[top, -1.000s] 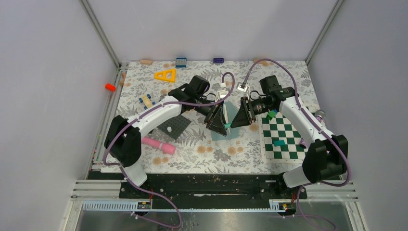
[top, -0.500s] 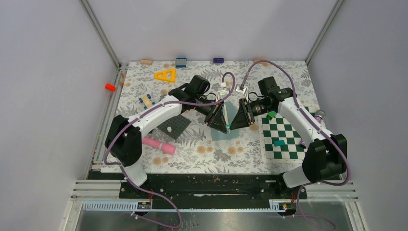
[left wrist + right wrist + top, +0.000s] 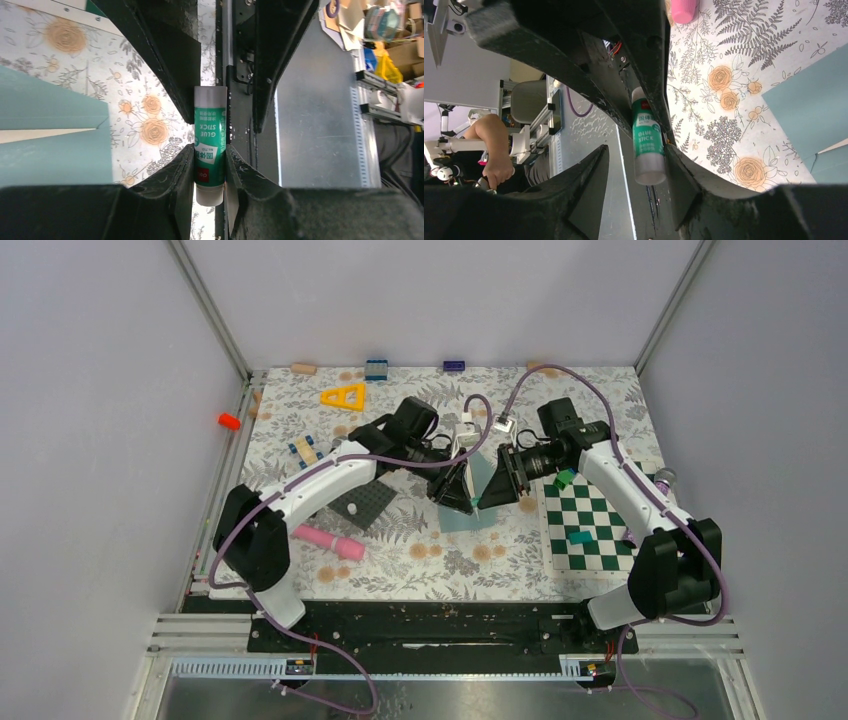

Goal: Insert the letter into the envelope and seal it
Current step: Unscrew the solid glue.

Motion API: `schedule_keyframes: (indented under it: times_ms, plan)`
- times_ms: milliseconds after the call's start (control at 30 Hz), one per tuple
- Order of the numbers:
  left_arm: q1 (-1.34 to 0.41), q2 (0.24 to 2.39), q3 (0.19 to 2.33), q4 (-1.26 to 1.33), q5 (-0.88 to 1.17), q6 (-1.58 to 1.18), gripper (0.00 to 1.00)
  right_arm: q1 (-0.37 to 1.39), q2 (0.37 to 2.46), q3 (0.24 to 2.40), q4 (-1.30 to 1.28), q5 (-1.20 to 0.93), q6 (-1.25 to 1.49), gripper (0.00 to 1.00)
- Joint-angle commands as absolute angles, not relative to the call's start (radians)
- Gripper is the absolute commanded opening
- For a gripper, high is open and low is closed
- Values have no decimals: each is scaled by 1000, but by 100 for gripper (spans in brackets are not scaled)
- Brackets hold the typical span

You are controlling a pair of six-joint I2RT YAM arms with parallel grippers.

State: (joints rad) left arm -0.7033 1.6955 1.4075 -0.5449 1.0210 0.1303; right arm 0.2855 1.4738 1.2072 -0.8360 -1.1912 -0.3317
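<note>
My left gripper (image 3: 210, 154) was clenched on a green-and-white glue stick (image 3: 210, 127). Both pads pressed against the lower barrel, and the stick's white end reached back between the fingers toward the wrist. The right gripper (image 3: 638, 152) faced it nose to nose with its jaws released. From the right wrist camera I saw one finger close against the stick and a clear gap between the stick and the other finger. The stick ran straight from one pair of jaws into the other.

The teal-grey envelope (image 3: 50, 97) lay flat on the floral cloth (image 3: 135, 100) beneath both grippers. It sat off to the left of the left jaws in their camera, and off to the right of the right jaws in theirs. A pale strip (image 3: 50, 135) showed between its teal panels, but I could not tell what it was.
</note>
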Motion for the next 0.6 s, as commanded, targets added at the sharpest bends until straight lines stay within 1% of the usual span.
schedule_keyframes:
  times_ms: [0, 100, 200, 300, 367, 567]
  plan:
    - [-711, 1613, 1409, -512, 919, 160, 13, 261, 1482, 1253, -838, -1232, -276, 53]
    - [-712, 1608, 1406, -507, 929, 162, 14, 240, 1484, 1250, -840, -1237, -284, 55]
    - [-713, 1624, 1417, -538, 985, 176, 15, 227, 1445, 1226, -836, -1224, -349, 56]
    - [-716, 1626, 1411, -539, 956, 182, 15, 224, 1426, 1225, -822, -1223, -328, 55]
    - [-724, 1623, 1408, -537, 921, 191, 15, 220, 1441, 1237, -818, -1245, -288, 54]
    - [-735, 1613, 1402, -528, 879, 191, 14, 219, 1485, 1238, -818, -1252, -259, 45]
